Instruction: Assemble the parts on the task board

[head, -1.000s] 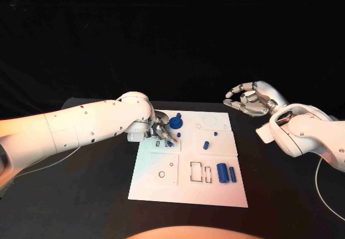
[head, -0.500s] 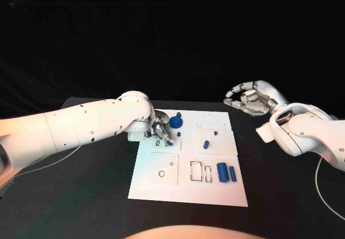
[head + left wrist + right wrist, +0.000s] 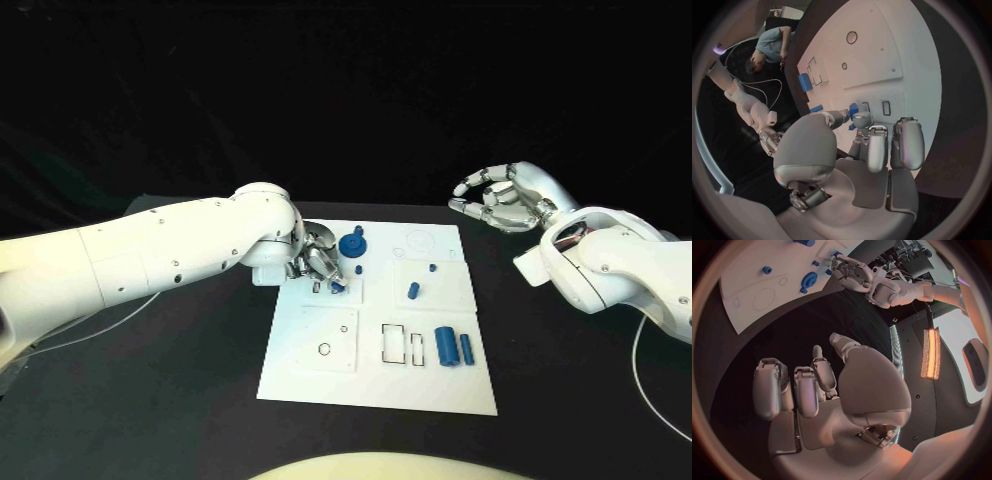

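While clear of the task board (image 3: 378, 390), right hand (image 3: 499, 198) aloft.

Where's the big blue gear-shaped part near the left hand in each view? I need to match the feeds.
Head view: blue gear-shaped part sits on the task board, just beyond the left hand.
Left wrist view: I cannot pick it out.
Right wrist view: it lies on the board beside that hand.
Shared landmark: the left hand.
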`<state>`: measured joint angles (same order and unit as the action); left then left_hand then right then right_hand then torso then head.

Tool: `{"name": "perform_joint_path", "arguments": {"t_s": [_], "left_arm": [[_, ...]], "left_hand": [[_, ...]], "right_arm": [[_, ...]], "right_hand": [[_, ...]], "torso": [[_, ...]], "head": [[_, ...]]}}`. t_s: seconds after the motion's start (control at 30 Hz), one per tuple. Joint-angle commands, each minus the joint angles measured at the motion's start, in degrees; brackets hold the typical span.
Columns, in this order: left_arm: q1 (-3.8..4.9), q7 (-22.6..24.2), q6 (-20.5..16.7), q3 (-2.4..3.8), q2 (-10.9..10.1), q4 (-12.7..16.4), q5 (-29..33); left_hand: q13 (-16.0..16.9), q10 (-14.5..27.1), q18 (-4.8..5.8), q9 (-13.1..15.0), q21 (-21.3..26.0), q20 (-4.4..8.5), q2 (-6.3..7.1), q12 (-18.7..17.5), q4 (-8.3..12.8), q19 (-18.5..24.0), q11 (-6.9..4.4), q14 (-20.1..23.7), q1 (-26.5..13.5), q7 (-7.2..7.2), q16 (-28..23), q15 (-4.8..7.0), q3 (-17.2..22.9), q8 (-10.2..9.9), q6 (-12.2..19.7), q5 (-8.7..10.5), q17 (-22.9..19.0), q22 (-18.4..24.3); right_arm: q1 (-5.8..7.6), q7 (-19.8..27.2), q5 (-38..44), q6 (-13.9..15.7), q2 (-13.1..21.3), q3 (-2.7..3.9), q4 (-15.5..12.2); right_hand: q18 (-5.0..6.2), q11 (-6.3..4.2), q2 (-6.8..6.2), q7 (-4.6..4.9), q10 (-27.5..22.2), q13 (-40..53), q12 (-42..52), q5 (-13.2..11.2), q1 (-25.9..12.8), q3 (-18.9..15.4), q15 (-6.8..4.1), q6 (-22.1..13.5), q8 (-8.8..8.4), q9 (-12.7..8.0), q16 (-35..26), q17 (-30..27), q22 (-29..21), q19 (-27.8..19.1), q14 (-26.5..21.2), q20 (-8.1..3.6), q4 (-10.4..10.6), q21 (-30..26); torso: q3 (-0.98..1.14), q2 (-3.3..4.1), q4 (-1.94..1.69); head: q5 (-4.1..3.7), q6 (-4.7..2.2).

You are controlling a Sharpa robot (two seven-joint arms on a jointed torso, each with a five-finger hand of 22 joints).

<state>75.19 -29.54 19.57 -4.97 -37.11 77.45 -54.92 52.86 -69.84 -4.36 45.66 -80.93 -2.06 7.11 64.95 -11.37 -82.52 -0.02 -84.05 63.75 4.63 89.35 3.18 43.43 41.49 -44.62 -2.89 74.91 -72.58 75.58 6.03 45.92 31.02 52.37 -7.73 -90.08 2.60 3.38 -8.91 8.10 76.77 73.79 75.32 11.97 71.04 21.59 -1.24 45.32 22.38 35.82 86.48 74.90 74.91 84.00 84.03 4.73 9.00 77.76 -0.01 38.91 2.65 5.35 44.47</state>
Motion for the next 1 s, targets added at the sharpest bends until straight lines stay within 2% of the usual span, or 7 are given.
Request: {"name": "perform_joint_path", "arguments": {"t_s": [0.03, 0.23, 0.33, 0.53, 0.7, 0.9, 1.0], "left_arm": [[0.00, 0.61, -3.50, 0.15, -0.75, 0.85, 5.30], [0.00, 1.02, -8.26, 0.32, -2.55, 2.65, 6.79], [-0.07, 1.23, -10.29, 0.20, -3.05, 3.41, 6.15], [-1.13, 1.47, -14.26, 0.10, -3.80, 5.38, 1.25], [-2.24, 1.35, -16.62, 0.08, -4.45, 6.72, -2.40], [-3.26, 1.10, -17.61, 0.06, -4.71, 7.22, -5.01], [-3.73, 1.01, -17.56, 0.05, -4.71, 7.22, -5.51]], "left_hand": [[-0.03, -0.30, 0.81, 0.47, -0.22, 0.32, -0.03, -0.09, 6.33, -0.15, -0.19, -5.62, -0.74, -0.55, -0.08, 0.55, 6.44, 0.50, 0.12, -0.20, 14.16, 0.00], [-0.50, -0.32, 0.83, 1.52, -0.27, 0.51, 0.62, -0.42, 9.50, -0.23, -0.42, -5.60, -1.69, -0.78, -0.12, 0.75, 9.28, 2.08, 0.39, -1.22, 14.11, -0.17], [-0.56, -0.66, 0.83, 2.35, -0.27, 0.66, 1.47, -0.38, 11.17, -0.27, -0.57, -5.55, -2.42, -0.90, -0.25, 0.91, 10.45, 3.48, 0.45, -5.22, 13.94, -0.23], [0.20, -1.63, 0.82, 2.87, -0.23, 0.78, 1.70, 0.38, 12.09, -0.26, -0.75, -5.58, -2.90, -1.03, -0.18, 1.08, 11.14, 4.68, 0.19, -8.22, 14.02, -0.20], [0.11, -1.71, 0.78, 2.95, -0.14, 0.81, 1.75, 0.39, 12.33, -0.20, -0.81, -5.55, -2.94, -1.08, -0.26, 1.13, 11.40, 4.96, 0.09, -8.70, 13.91, -0.02], [0.10, -1.78, 0.77, 3.01, -0.12, 0.84, 1.73, 0.43, 12.41, -0.19, -0.84, -5.55, -2.99, -1.10, -0.26, 1.16, 11.58, 5.14, 0.03, -8.88, 13.91, 0.01], [0.06, -1.82, 0.77, 3.03, -0.13, 0.85, 1.77, 0.44, 12.43, -0.20, -0.85, -5.56, -3.06, -1.11, -0.23, 1.16, 11.63, 5.24, -0.01, -8.93, 13.94, 0.00]], "right_arm": [[-0.04, -0.32, 0.36, -0.81, 0.00, -0.02, 0.12], [-0.05, -0.52, 0.36, -1.01, 0.06, -0.06, 0.31], [-0.05, -0.60, 0.36, -1.08, 0.10, -0.08, 0.35], [-0.06, -0.69, 0.36, -1.17, 0.23, -0.10, 0.32], [-0.05, -0.76, 0.36, -1.17, 0.23, -0.12, 0.53], [-0.05, -0.79, 0.36, -1.03, 0.25, -0.15, 0.70], [-0.05, -0.79, 0.37, -0.95, 0.29, -0.15, 0.71]], "right_hand": [[0.97, -0.10, 0.05, 0.09, -0.20, -0.07, -0.09, 0.36, 0.72, 0.30, 0.11, -0.50, 0.32, 0.06, -0.30, 6.48, 0.68, 0.27, 3.89, -0.10, 0.03, -0.29], [0.98, -0.09, 0.01, 0.11, -0.18, -0.06, -0.08, 0.41, 0.67, 0.28, 0.11, -0.53, 0.35, 0.06, -0.33, 6.43, 0.63, 0.25, 3.88, -0.10, 0.07, -0.34], [0.98, -0.08, -0.01, 0.11, -0.18, -0.06, -0.08, 0.43, 0.63, 0.27, 0.11, -0.54, 0.36, 0.06, -0.31, 6.46, 0.62, 0.25, 3.88, -0.10, 0.09, -0.35], [0.99, -0.07, -0.04, 0.13, -0.18, -0.07, -0.09, 0.47, 0.54, 0.24, 0.12, -0.55, 0.40, 0.06, -0.35, 6.40, 0.59, 0.24, 3.87, -0.10, 0.15, -0.39], [0.99, -0.06, -0.07, 0.13, -0.13, -0.03, -0.05, 0.51, 0.43, 0.21, 0.12, -0.56, 0.44, 0.06, -0.35, 6.42, 0.59, 0.25, 3.88, -0.10, 0.23, -0.40], [0.99, -0.06, -0.07, 0.13, -0.13, -0.03, -0.05, 0.51, 0.43, 0.21, 0.12, -0.56, 0.44, 0.06, -0.35, 6.42, 0.59, 0.25, 3.88, -0.10, 0.23, -0.40], [0.98, -0.05, -0.09, 0.14, -0.16, -0.08, -0.09, 0.54, 0.34, 0.19, 0.13, -0.56, 0.47, 0.06, -0.34, 6.44, 0.64, 0.27, 3.89, -0.10, 0.29, -0.36]], "torso": [[0.05, -0.04, -0.12], [0.10, -0.02, -0.20], [0.17, 0.00, -0.31], [0.33, -0.14, -0.62], [0.67, -0.41, -0.58], [0.92, -0.52, -0.67], [0.88, -0.50, -0.64]], "head": [[0.05, -0.03], [0.30, -0.03], [0.36, 0.05], [0.36, 0.21], [0.47, 0.36], [0.52, 0.73], [0.58, 0.72]]}}
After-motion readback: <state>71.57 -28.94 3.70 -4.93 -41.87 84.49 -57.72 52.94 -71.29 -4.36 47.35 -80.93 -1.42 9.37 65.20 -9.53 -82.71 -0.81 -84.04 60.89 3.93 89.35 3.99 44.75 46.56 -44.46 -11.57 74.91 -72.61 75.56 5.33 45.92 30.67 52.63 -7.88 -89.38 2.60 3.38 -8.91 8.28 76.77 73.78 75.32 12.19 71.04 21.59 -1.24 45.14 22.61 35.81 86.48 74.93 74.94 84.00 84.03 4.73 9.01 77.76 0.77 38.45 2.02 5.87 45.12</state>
